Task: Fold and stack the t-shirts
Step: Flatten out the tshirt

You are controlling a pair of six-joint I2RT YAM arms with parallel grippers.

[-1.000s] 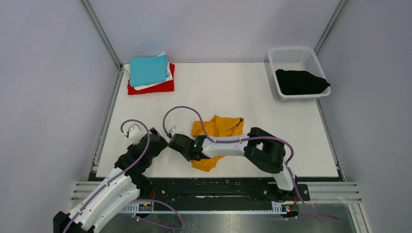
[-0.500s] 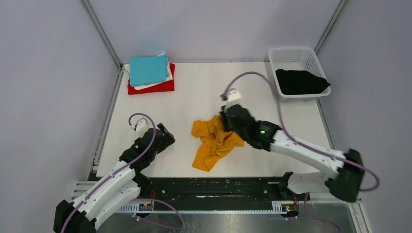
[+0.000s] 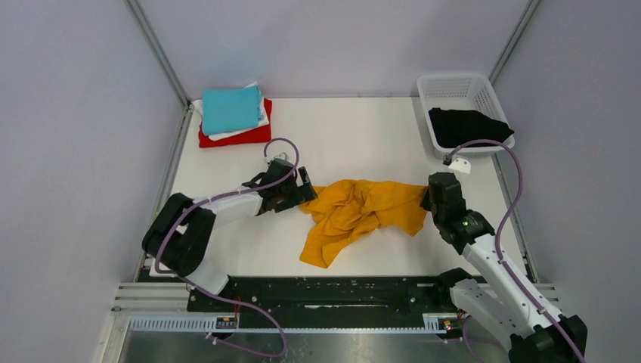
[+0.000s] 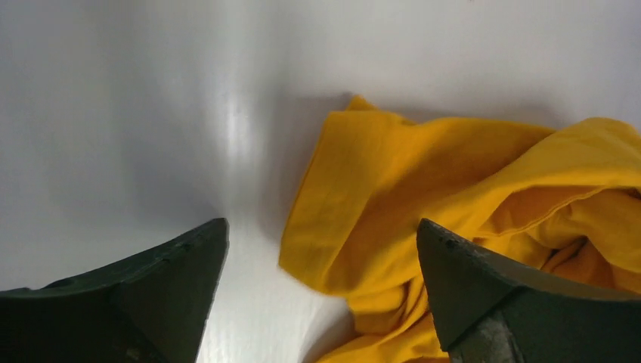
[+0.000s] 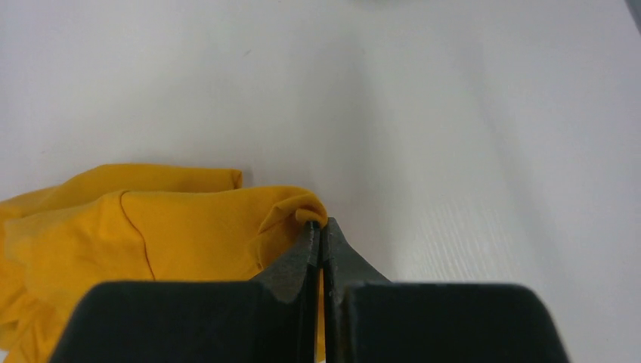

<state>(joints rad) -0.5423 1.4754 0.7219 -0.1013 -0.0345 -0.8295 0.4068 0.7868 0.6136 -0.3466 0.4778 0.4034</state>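
Three shirts were folded and stacked at the far-left corner of your table (image 3: 363,136): teal shirt (image 3: 230,108) on top, white shirt (image 3: 224,136) in the middle, red shirt (image 3: 255,135) underneath. The orange-yellow shirt (image 3: 363,215) lay crumpled mid-table, unfolded. Your right gripper (image 5: 320,227) was pinched tight on its right edge. Your left gripper (image 4: 321,227) was spread wide at its left edge, gripping nothing. The black shirt (image 3: 467,127) sat in the basket (image 3: 453,85) at the far-right corner. My read: two shirts were left to fold — roughly past halfway.

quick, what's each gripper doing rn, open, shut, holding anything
Left gripper: open, holding nothing, at the left edge of the orange-yellow t-shirt.
Right gripper: closed, pinching the right edge of the orange-yellow t-shirt.
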